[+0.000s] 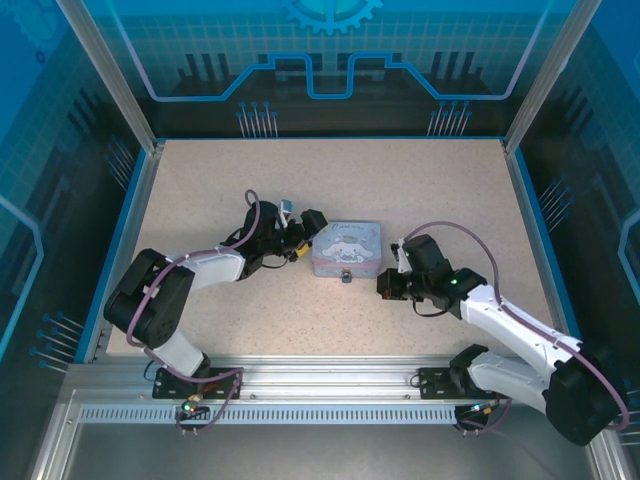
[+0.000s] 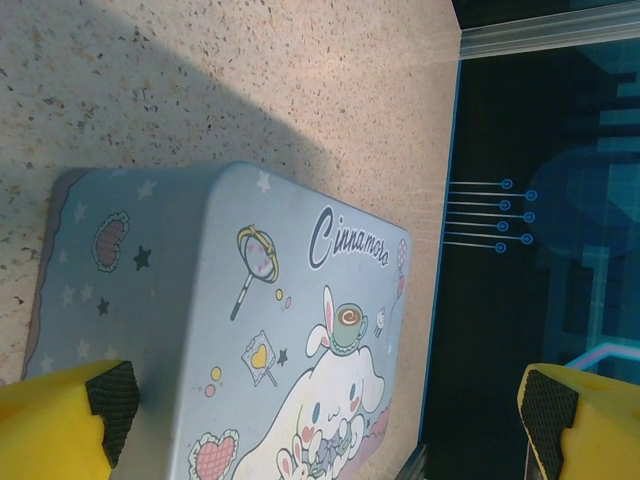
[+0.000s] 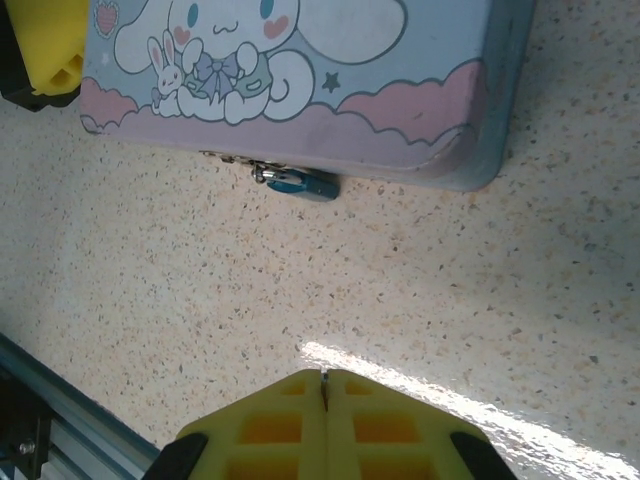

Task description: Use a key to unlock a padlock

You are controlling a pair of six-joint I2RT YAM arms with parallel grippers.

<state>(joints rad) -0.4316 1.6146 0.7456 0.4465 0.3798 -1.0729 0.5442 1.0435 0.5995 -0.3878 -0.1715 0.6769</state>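
The right gripper (image 3: 323, 384) is clenched on the key (image 3: 323, 393), which shows as a mere dark sliver between the fingers. The padlock (image 3: 300, 183) hangs at the front edge of the box (image 3: 420, 110), its shackle half hidden. The left gripper (image 2: 325, 415) gapes wide beside the box, its fingers cropped.

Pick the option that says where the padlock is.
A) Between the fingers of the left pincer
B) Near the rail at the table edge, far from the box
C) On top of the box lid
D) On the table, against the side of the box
D: the padlock lies on the table right against the side of the box, well apart from the right pincer, which is shut on the key.
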